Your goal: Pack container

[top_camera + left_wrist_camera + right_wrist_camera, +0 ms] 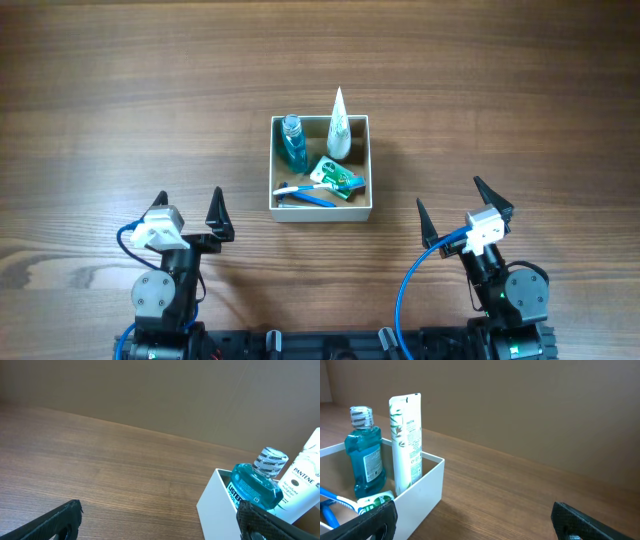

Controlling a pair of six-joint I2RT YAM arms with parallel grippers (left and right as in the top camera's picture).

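The bench (120, 100) is dark wood grain and takes up nearly all one sees. On it sits the container (320, 214), a square white box with an open top. It lies ahead of both pairs of fingers and in the gap between them, well apart from each.

The left fingers (217, 212) are spread wide and released, with nothing between them, hanging well above bare wood. The container is forward of them and off to their right; from the left wrist its left wall and far left corner show, past the right-hand finger. The right fingers (425, 225) are likewise spread and hold nothing. The container is forward of them and to their left, and its white wall fills the lower left of that wrist view.

Inside, a blue mouthwash bottle (293, 145) stands upright in the far corner on the left fingers' side. A white tube (339, 128) stands just beside it in the far corner on the right fingers' side, taller than the bottle and rising well above the rim. A green toothpaste (335, 178) lies flat in the half nearer the fingers. A blue and white toothbrush (305, 195) lies beside it, along the wall nearest the fingers.
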